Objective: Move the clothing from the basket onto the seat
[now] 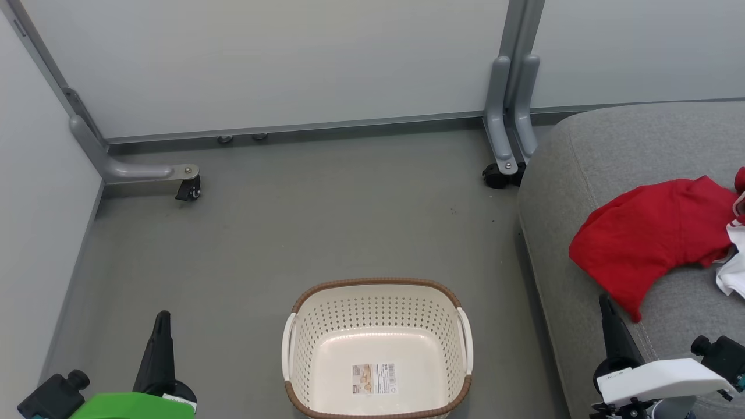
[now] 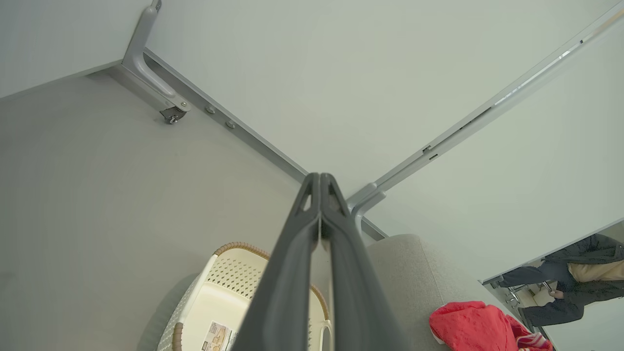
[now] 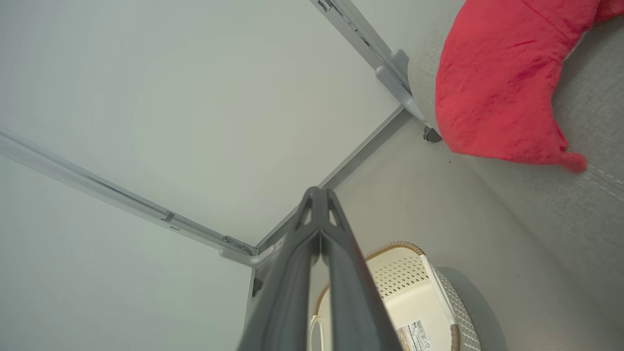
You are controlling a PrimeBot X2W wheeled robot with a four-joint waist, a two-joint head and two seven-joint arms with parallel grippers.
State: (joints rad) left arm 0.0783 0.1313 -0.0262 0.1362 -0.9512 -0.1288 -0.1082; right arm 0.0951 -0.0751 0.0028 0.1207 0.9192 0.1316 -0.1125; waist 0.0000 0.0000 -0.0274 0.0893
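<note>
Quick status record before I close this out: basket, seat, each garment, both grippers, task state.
basket: on the floor, no clothing inside, label sticker bare on its base
seat: to the basket's right
red shirt: lying on the seat
red-and-white garment: on the seat, right of the shirt, cut off by the frame edge
left gripper: shut, holding nothing
right gripper: shut, holding nothing
task: not done

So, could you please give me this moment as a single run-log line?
basket empty | red shirt, red-and-white garment on seat | left gripper shut | right gripper shut
</note>
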